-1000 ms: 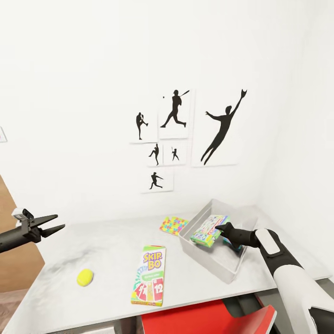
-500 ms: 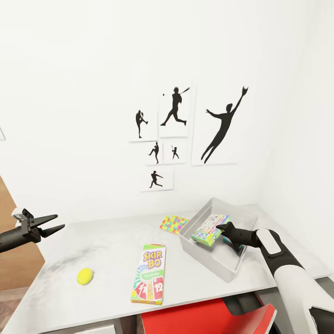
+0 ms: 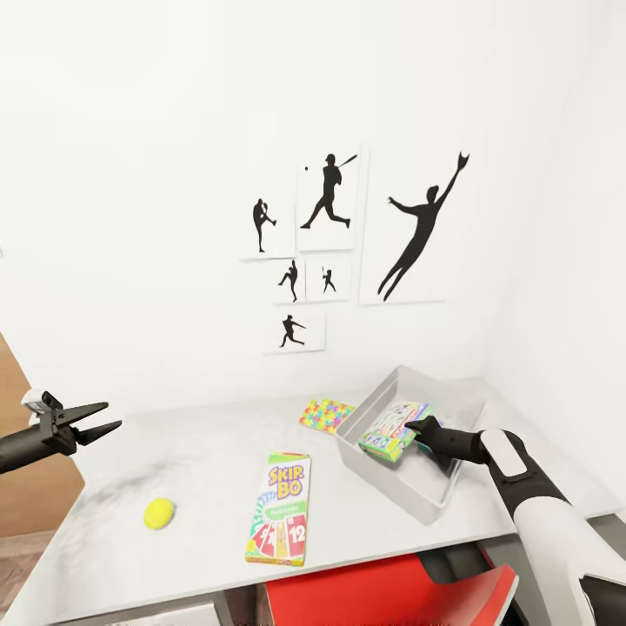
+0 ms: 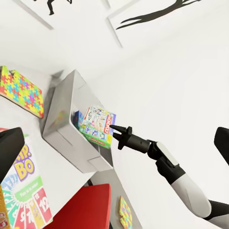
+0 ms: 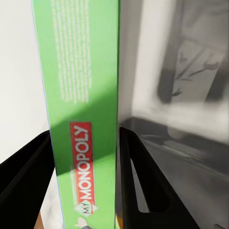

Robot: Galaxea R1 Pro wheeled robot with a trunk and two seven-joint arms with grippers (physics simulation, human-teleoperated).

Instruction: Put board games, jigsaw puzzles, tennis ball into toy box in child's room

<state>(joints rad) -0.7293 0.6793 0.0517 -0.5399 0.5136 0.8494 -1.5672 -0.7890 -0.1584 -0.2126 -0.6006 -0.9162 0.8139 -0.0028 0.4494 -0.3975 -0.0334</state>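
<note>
The right gripper [image 3: 421, 429] pinches a Monopoly board game [image 3: 393, 430] by its green edge, fingers on either face, holding it tilted over the toy box [image 3: 409, 491] at the tabletop's [image 3: 209, 452] right end; something blue may lie beneath it, too hidden to name. The left gripper [image 3: 104, 417] hangs spread and empty off the tabletop's left end. Between them lie the tennis ball [image 3: 159, 514], the SKIP BO game [image 3: 280, 509] and a jigsaw puzzle [image 3: 326, 415] just beside the toy box.
</note>
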